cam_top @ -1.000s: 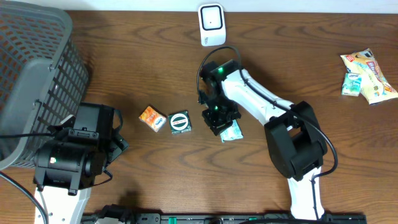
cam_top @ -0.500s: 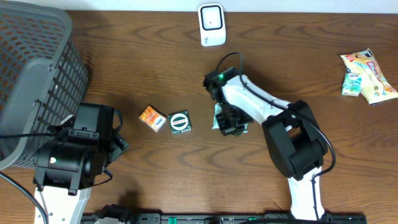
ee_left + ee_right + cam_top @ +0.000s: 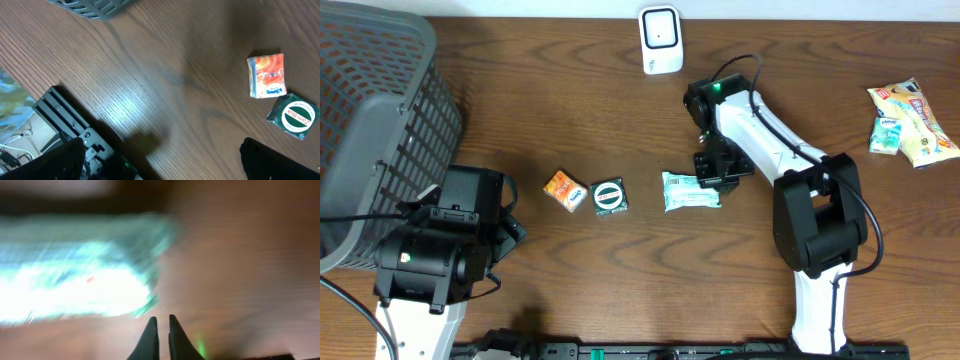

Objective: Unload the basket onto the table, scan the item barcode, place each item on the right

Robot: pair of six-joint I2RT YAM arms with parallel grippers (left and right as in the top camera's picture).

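1. The right gripper [image 3: 161, 325] has its two dark fingertips pressed almost together, with only a thin slit between them and nothing in it.
2. Just past those tips lies the green packet [image 3: 690, 192], flat on the wooden table [image 3: 550, 90] near the middle and not pinched.
3. Its long axis runs left to right with a slight tilt. The right end sits at the right gripper, and the left end points toward the round-logo packet [image 3: 609, 197].
4. The overhead view shows the green packet's outline and heading. The right wrist view shows only a blurred green-white smear, but it makes the closed fingertips plain.
5. The left gripper [image 3: 160, 152] has its fingers spread wide, one dark shape in each lower corner of its own view, with only table between them.
6. That view also shows the orange packet [image 3: 267, 75] beside the round-logo packet.
7. The overhead view takes in the white scanner [image 3: 660, 40] at the far edge, the grey basket [image 3: 370, 100] on the left and the snack packets [image 3: 910, 120] far right.
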